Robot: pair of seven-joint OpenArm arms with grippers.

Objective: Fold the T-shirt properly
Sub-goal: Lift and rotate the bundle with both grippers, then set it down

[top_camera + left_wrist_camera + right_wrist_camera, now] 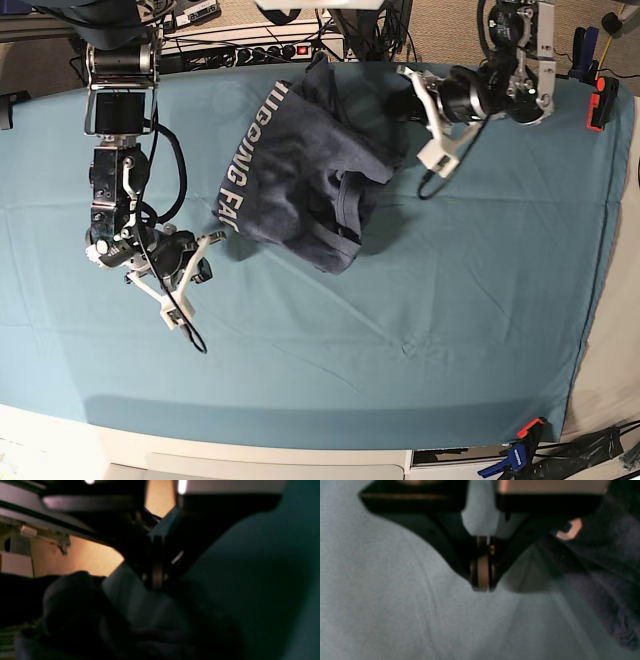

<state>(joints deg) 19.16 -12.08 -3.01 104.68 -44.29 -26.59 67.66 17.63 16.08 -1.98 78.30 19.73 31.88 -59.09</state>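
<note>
Lying crumpled on a teal cloth [420, 330] that covers the bench, the T-shirt [305, 180] sits in the upper middle of the overhead frame. It is slate-blue and heathered, bunched into a loose heap, with large white block letters running down its left edge. A sleeve or hem folds over near its lower right.

The left gripper [400, 100] appears at the upper right of the overhead frame, reaching in sideways to the shirt's upper right edge. In its own wrist view, the left gripper [157, 580] shows its jaws pressed together, well above dark, blurred fabric; whether any cloth is pinched between them cannot be told.

The right gripper [208, 243] appears at the left of the overhead frame, just beside the shirt's lettered edge, well above the cloth. In its wrist view, the right gripper [482, 586] also has its jaws pressed together with nothing visible between them, above bare pale cloth, while the dark shirt fills the right side of that frame.

Orange clamps [600, 100] hold the cloth at the right edge.
</note>
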